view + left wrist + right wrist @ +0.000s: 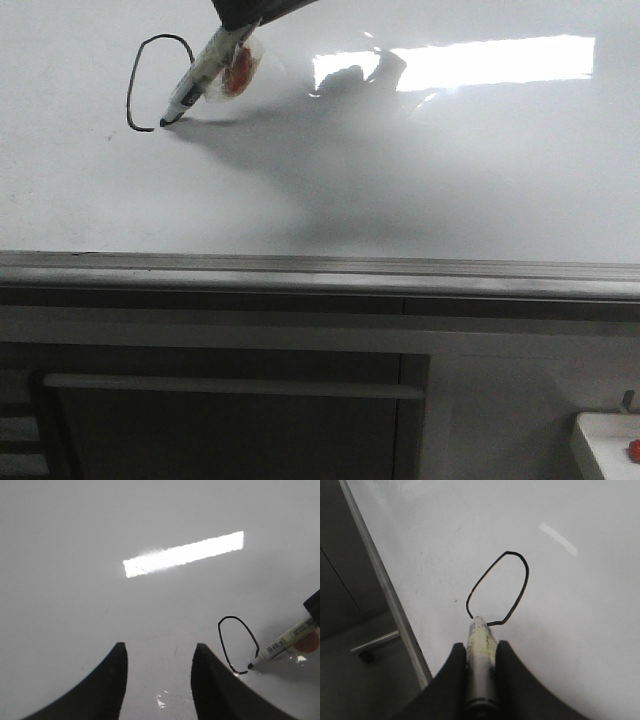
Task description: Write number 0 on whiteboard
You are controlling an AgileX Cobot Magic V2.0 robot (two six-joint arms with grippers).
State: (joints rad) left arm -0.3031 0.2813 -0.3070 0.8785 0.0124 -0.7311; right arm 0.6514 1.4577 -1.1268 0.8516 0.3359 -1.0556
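The thin black hand-drawn oval of the number 0 (158, 82) is sitting at the far left of the large glossy white whiteboard (400, 190), the surface being written on. Its outline is nearly complete, with a small tail at the lower left. Just right of the oval, the white marker pen with a printed barrel (200, 78) is leaning with its black tip on the board near that tail. The right end effector (481, 652) is clamping the marker between both fingers.

To finish well, the tip should probably be keeping light, even contact and sliding across the short gap to the tail, then lifting straight off so no stray stroke is left.

The left end effector (159, 680) is hovering over bare board, fingers spread and gripping nothing.

Counted: one whiteboard, one drawn figure, one marker, two end effectors.
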